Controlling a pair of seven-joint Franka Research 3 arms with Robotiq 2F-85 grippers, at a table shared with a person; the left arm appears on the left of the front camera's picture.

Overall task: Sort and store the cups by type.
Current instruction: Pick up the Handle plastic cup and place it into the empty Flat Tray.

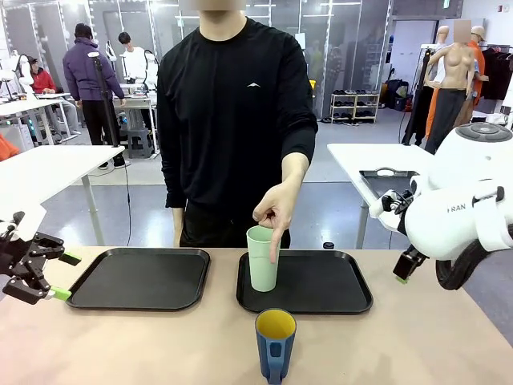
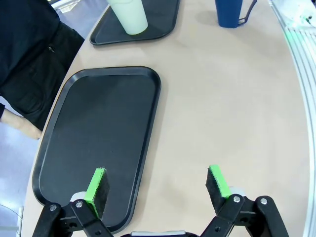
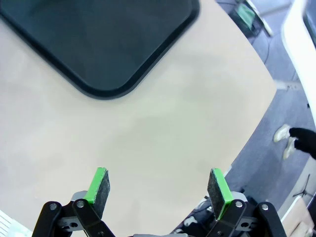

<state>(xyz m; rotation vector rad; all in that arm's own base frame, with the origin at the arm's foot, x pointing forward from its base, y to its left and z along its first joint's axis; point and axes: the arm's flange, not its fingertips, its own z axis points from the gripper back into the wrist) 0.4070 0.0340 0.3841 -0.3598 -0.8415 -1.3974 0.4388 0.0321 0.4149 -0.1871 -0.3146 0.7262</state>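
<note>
Tumbler, position: the pale mint tumbler [image 1: 262, 261] stands upright on the right tray [image 1: 337, 301], at its left end.
Person's hand: the hand [image 1: 276, 210] hangs over the tumbler's rim with its fingers pointing down. You cannot tell whether it grips or only points.
Mug, position: the dark blue mug [image 1: 275, 345], yellow inside, stands upright on the bare table [image 1: 417, 345]. It is just in front of the right tray, with its handle turned toward the robot's side.
Left tray: the left tray [image 1: 138, 278] carries nothing.
Left gripper: the left gripper [image 2: 158, 190] has its fingers spread wide with nothing between them. It sits at the table's left edge, one pad over the left tray's rim and the other over bare table.
Right gripper: the right gripper [image 3: 160, 190] is also spread wide and holding nothing. It is above the table off the right tray's corner, well apart from both cups.
Tumbler, handling: judged light, thin-walled and smooth, so expect it to flex and tip easily. Take it across the body below the middle with a gentle squeeze, and only once the hand is clear.
Mug, handling: judged heavier, stiff and glossy. Treat it as breakable, since you cannot tell the material. Pinch the wall at the rim, one pad inside and one outside, away from the handle. A grip on the handle alone may let it swing.
Reach: the mug stands roughly midway between the arms, so either could take it.
</note>
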